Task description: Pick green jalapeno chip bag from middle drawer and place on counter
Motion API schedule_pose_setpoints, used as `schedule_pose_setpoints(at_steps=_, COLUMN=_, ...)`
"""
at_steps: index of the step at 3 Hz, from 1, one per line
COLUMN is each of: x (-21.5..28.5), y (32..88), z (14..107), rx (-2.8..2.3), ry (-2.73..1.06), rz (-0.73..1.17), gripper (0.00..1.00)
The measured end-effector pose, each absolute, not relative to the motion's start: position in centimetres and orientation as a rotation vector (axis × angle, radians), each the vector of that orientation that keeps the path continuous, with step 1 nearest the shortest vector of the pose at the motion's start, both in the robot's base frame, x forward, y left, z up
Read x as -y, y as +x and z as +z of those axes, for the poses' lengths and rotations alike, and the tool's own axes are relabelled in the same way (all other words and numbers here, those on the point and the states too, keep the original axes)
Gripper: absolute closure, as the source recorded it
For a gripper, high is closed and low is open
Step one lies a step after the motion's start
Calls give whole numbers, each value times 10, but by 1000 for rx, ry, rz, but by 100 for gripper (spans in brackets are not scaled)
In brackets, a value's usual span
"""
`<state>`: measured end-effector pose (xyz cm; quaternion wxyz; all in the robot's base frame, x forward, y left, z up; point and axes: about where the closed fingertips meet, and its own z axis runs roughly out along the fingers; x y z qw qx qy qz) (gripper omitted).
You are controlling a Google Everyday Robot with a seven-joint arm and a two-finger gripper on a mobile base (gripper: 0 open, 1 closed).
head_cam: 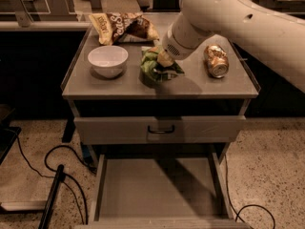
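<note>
The green jalapeno chip bag [153, 67] lies on the counter [119, 86], in the middle, between the bowl and the can. My gripper [163, 65] reaches down from the upper right on a thick white arm and sits right at the bag's right side, touching or holding it; the wrist hides its tips. The middle drawer [159, 190] stands pulled out below, its flat grey floor bare.
A white bowl [108, 60] stands at the counter's left. A brown-and-cream chip bag [123, 26] lies at the back. A tan can [216, 60] lies on its side at the right. The upper drawer front [160, 129] is closed. Black cables [43, 166] run over the floor.
</note>
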<state>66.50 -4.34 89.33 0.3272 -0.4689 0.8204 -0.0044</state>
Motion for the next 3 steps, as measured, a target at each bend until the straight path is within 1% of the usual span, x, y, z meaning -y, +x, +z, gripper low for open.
schedule_pose_setpoints(at_steps=1, x=43, y=665, z=893, rx=-2149, ry=-1228, rz=-11, gripper=12)
schedule_pose_setpoints(at_steps=2, x=43, y=665, z=893, rx=-2149, ry=-1228, rz=-11, gripper=0)
schedule_pose_setpoints(at_steps=3, x=43, y=665, z=893, rx=-2149, ry=-1229, rz=-11, gripper=0)
